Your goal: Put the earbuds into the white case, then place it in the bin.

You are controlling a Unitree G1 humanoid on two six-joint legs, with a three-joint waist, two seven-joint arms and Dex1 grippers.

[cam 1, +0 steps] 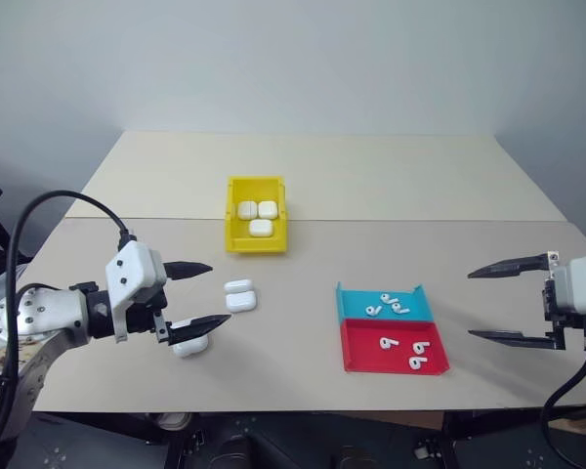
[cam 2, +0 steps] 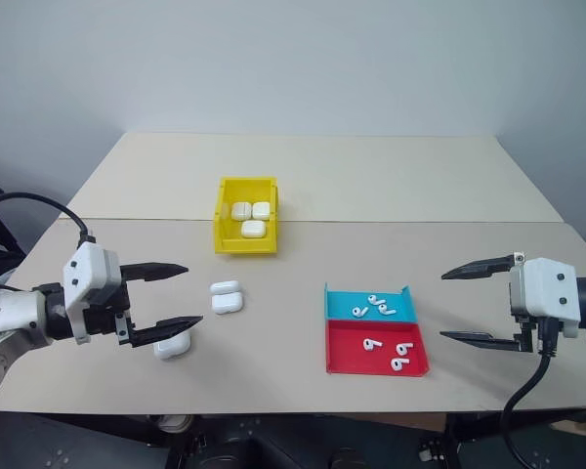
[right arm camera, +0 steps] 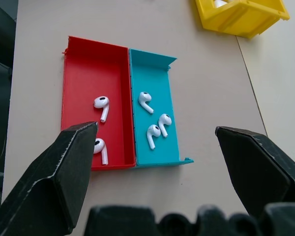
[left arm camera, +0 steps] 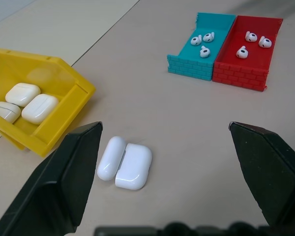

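Note:
A white case [cam 1: 240,295] lies on the table in front of the yellow bin [cam 1: 232,239], its lid and body showing as two rounded parts [left arm camera: 125,162]. A second white case [cam 1: 188,344] lies partly behind the lower finger of my left gripper [cam 1: 218,293]. That gripper hovers open just left of the first case, holding nothing. Several earbuds lie in the trays: three in the blue tray [cam 1: 381,303] and three in the red tray [cam 1: 394,350]. My right gripper [cam 1: 471,305] is open and empty to the right of the trays, pointing at them [right arm camera: 156,128].
Three closed white cases [cam 1: 256,217] sit inside the bin. The blue and red trays stand joined side by side. A seam between two tabletops [cam 1: 420,221] runs under the bin. The table's front edge is close in front of the red tray.

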